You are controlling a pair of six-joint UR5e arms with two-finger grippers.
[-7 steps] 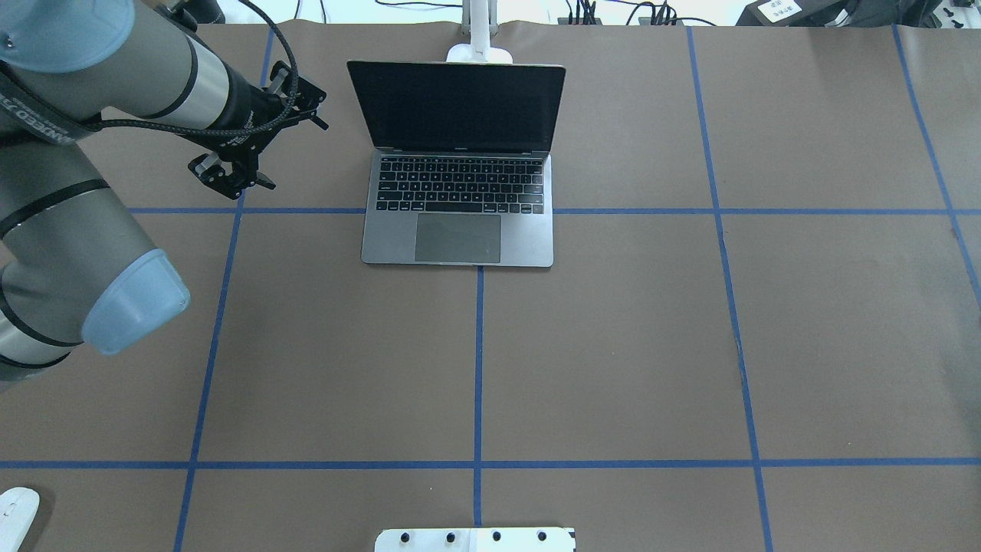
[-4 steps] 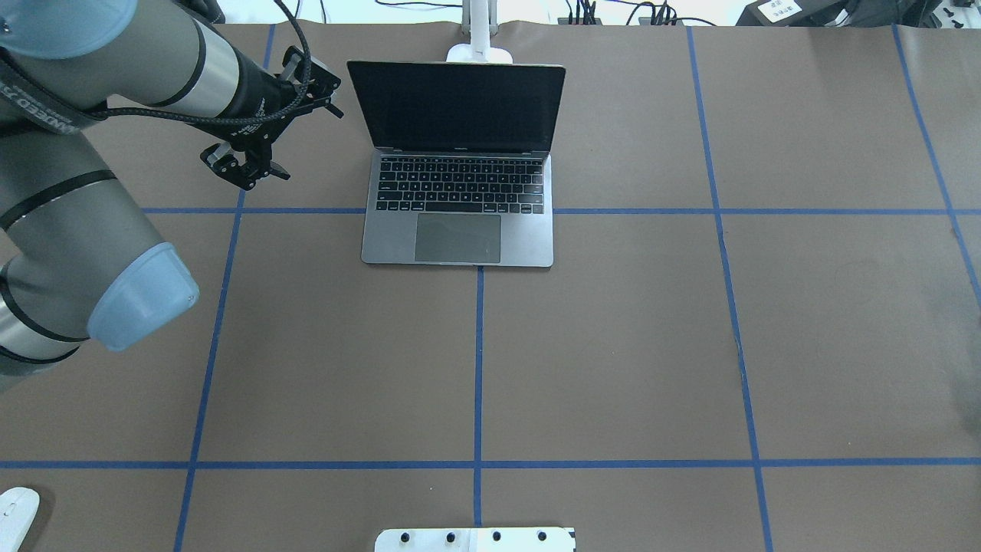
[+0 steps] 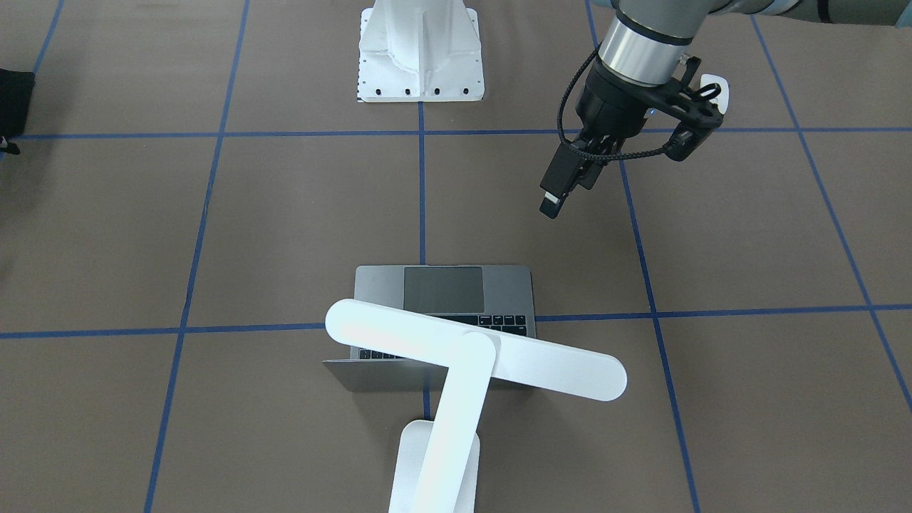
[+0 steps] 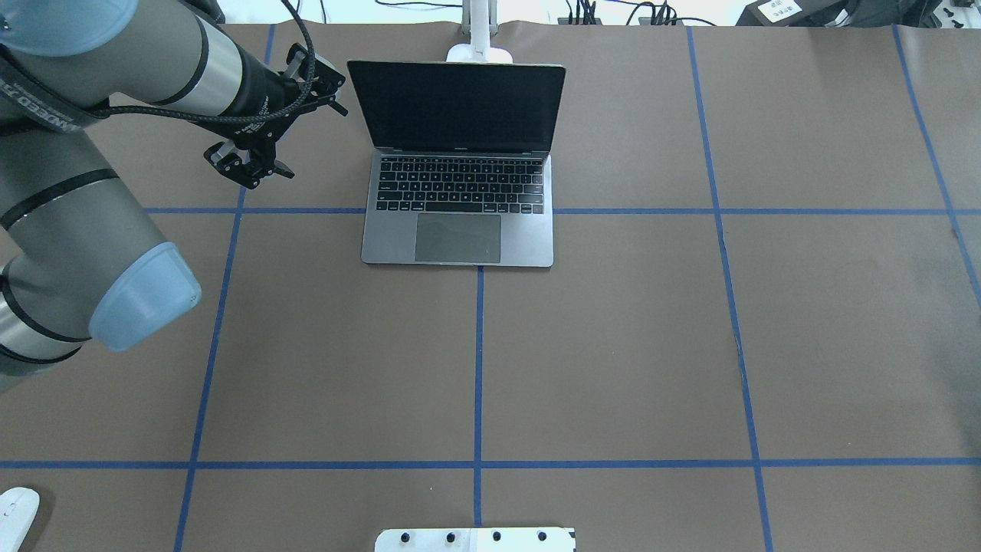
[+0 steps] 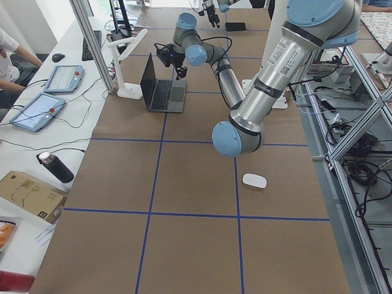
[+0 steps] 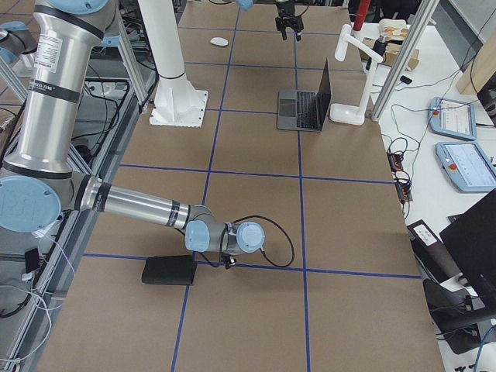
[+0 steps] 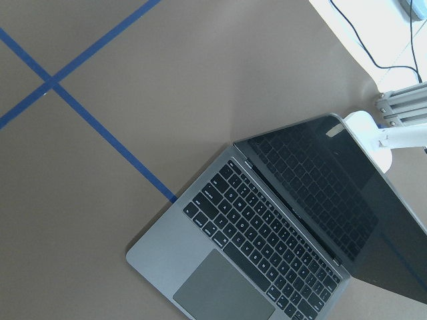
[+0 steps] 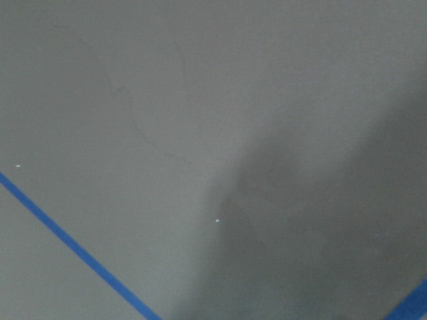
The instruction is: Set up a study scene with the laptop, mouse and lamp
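The grey laptop point(image 4: 458, 165) stands open at the table's far middle, screen dark; it also fills the left wrist view point(image 7: 267, 247). The white lamp point(image 3: 474, 349) stands behind it, with its bar head up high. The white mouse point(image 4: 15, 515) lies at the near left corner, far from the laptop; it also shows in the exterior left view point(image 5: 254, 180). My left gripper point(image 4: 249, 170) hovers left of the laptop's screen, jaws apart and empty. My right gripper point(image 6: 227, 262) hangs low over the table's right end; I cannot tell whether it is open or shut.
A white bolted pedestal point(image 3: 420, 64) stands at the robot's edge of the table. A black mat point(image 6: 169, 271) lies beside the right gripper. Blue tape lines cross the brown table cover point(image 4: 613, 345). Cables and tablets lie beyond the far edge.
My left gripper has moved a little farther out and to the right, closer to the left edge of the laptop's screen. The laptop, lamp and mouse have not moved.
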